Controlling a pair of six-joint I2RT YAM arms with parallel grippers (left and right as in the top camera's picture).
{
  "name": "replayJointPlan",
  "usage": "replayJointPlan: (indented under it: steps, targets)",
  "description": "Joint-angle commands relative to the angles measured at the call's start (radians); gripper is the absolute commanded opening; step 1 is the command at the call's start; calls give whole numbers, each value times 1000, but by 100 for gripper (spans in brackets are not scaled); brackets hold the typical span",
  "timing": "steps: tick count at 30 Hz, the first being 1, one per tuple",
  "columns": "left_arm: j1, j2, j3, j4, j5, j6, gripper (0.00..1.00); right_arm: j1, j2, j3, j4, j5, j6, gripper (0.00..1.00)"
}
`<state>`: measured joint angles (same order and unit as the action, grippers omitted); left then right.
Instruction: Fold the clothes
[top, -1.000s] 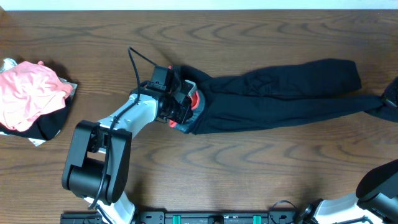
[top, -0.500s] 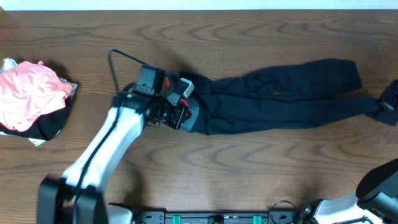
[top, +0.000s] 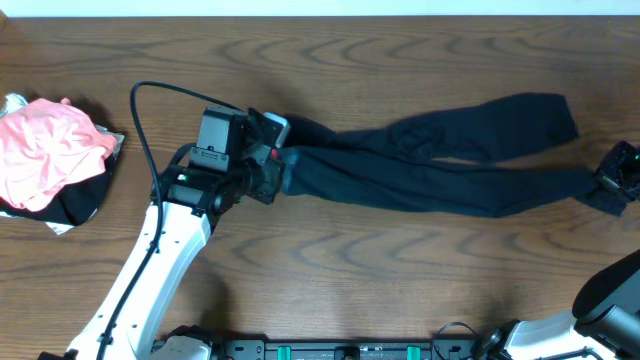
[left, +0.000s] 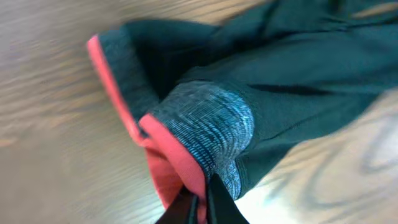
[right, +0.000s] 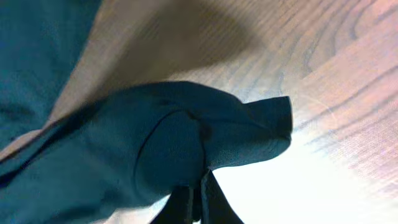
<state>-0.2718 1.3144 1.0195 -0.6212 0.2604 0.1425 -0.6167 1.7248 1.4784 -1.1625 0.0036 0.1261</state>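
Both ends pinched: left fingers (left: 208, 205) clamp the waistband (left: 205, 124), right fingers (right: 198, 202) a cuff (right: 249, 134); we see leggings (top: 430, 165) stretched between them, unfolded.

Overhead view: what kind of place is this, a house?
Probably a robot lab, not a house: a left gripper and right gripper pinch black leggings on a wooden table, with a pink clothes pile nearby.

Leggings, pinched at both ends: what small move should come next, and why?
Probably the right pincer should carry its cuff toward the free leg end: the leggings lie stretched, left pincer shut on the waistband, but the legs splay apart.
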Motion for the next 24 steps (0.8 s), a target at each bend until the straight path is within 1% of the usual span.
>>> replayJointPlan:
  steps: [1,2,4,8,12,15,21,24]
  targets:
    - [10,-7,-3,-49,-111,-97,13,-19,-5,-2,-16,84,1,7]
    - [9,-7,-3,-85,-108,-132,15,-23,-5,-2,-26,119,12,7]
    - [9,-7,-3,-138,-84,-157,15,-27,-5,-3,-44,167,48,7]
    - [9,-7,-3,-213,-17,-160,15,-39,-5,-3,-54,202,61,7]
    - [9,-7,-3,-257,-6,-163,15,-46,-5,-7,-64,200,61,8]
    - [9,-7,-3,-245,-7,-163,15,-46,-5,-28,-64,194,61,9]
    - [9,-7,-3,-142,-6,-167,16,-46,-5,-119,-10,190,61,12]
    - [9,-6,-3,-102,-6,-167,17,-46,-5,-140,-8,133,60,12]
